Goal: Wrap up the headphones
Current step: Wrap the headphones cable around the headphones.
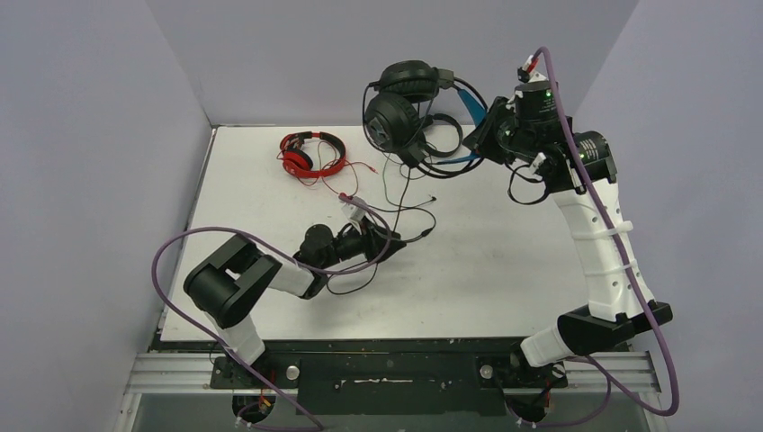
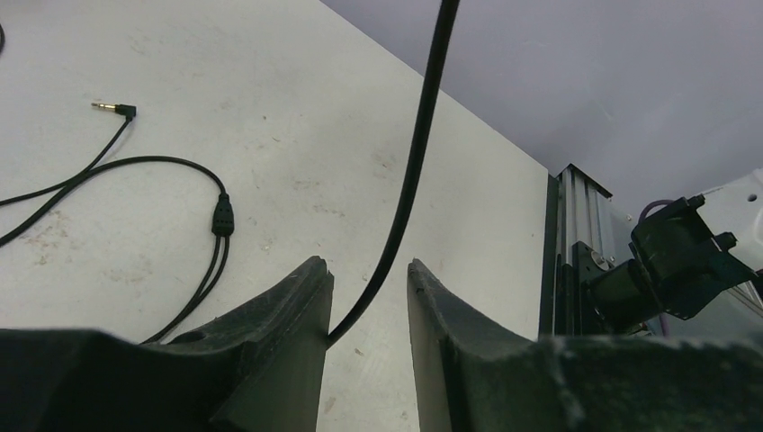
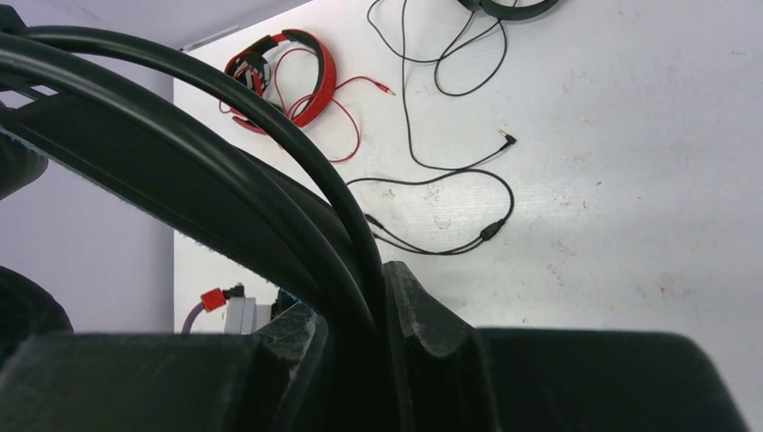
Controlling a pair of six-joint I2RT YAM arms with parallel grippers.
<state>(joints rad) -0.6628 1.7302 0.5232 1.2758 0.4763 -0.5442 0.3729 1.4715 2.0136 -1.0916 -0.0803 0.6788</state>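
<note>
My right gripper [image 1: 484, 133] is raised at the back right, shut on the headband [image 3: 180, 162] of the black headphones with the blue headband [image 1: 392, 119]. Their two earcups hang to its left above the table. Its fingers [image 3: 423, 315] clamp the band. A thin black cable [image 1: 400, 193] runs down from them to my left gripper [image 1: 385, 243]. That gripper [image 2: 367, 265] is open, and the cable [image 2: 409, 180] passes between its fingers, touching the left one. The red headphones [image 1: 310, 153] with their red cord lie at the back, also in the right wrist view [image 3: 288, 76]. A black headphone loop [image 1: 447, 137] lies under the raised pair.
Loose black cable with a Y-splitter [image 2: 221, 216] and a jack plug [image 2: 112, 109] lies on the white table [image 1: 504, 261] by the left gripper. Grey walls close in on the left, back and right. The metal rail [image 1: 396, 369] runs along the near edge.
</note>
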